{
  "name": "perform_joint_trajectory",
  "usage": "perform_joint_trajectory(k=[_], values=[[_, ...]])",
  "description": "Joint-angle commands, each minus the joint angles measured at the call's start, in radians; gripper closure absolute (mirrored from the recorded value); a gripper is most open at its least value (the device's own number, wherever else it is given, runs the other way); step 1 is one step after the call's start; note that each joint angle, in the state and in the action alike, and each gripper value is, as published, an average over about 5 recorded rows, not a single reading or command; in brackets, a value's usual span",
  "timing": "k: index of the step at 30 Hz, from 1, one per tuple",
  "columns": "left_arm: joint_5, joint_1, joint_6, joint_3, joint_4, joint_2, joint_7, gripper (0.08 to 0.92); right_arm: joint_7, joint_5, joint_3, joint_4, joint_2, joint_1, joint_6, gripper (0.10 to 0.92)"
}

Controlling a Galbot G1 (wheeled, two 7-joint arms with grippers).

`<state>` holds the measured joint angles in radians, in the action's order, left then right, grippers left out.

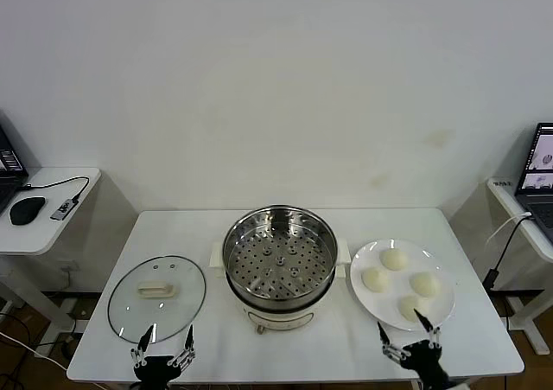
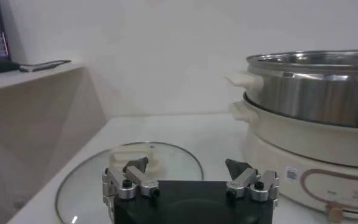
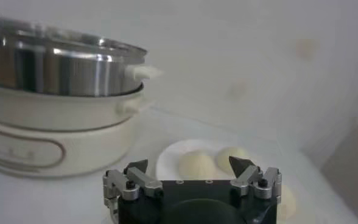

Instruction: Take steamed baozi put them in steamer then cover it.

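Your steamer (image 1: pixel 279 256) sits mid-bench (image 1: pixel 346 355), uncovered, its holed tray bare, cream base and side handles showing. To its left the cover (image 1: pixel 156 298) lies flat on the bench, handle up, just beside the steamer but not touching it. To its right the plate (image 1: pixel 366 297) carries all four baozi (image 1: pixel 394 259), grouped close, none in the steamer yet. Your left end effector (image 1: pixel 163 348) hangs at the bench's near edge, right over the cover's near rim, fingers spread and gripping nothing; in the left wrist view the cover (image 2: pixel 167 164) lies straight ahead of the left end effector (image 2: pixel 187 167) with the steamer (image 2: pixel 313 97) rising off to the side. Your right end effector (image 1: pixel 406 336) is also released and empty, at the near edge by the plate's rim, with the nearest bun just beyond its fingertips; the right wrist view shows the baozi (image 3: pixel 197 164) on the plate ahead of the right end effector (image 3: pixel 189 165). Nothing lies between either end effector and its nearest item. Side tables flank the bench: the left one holds a mouse (image 1: pixel 28 209) and a cable, the right one a laptop (image 1: pixel 537 172).
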<state>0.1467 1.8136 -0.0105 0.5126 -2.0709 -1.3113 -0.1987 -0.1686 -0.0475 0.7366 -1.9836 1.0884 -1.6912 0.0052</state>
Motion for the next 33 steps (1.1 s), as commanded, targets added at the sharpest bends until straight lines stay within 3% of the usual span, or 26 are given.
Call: perform_joint_trajectory(k=[1,11,17,25,33], values=[[-0.038,-0.027,0.03,-0.002,-0.012,0.005,-0.013,0.177,-0.026,-0.146,0.062,0.013,-0.156,0.098,-0.052,0.203],[-0.082,-0.072,0.123,-0.005,-0.011,0.035,-0.038,0.177,-0.356,-0.342,-0.022,0.162,-0.505,0.415,-0.148,0.203],[-0.09,-0.085,0.126,-0.001,0.01,0.034,-0.048,0.177,-0.568,-0.359,-0.279,0.303,-0.649,0.67,-0.129,0.203],[-0.094,-0.097,0.129,0.007,0.026,0.041,-0.051,0.177,-0.802,-0.258,-0.876,0.53,-0.656,1.249,-0.118,0.203],[-0.105,-0.095,0.125,0.01,0.02,0.036,-0.044,0.177,-0.883,-0.207,-1.274,0.702,-0.55,1.584,-0.096,0.203]])
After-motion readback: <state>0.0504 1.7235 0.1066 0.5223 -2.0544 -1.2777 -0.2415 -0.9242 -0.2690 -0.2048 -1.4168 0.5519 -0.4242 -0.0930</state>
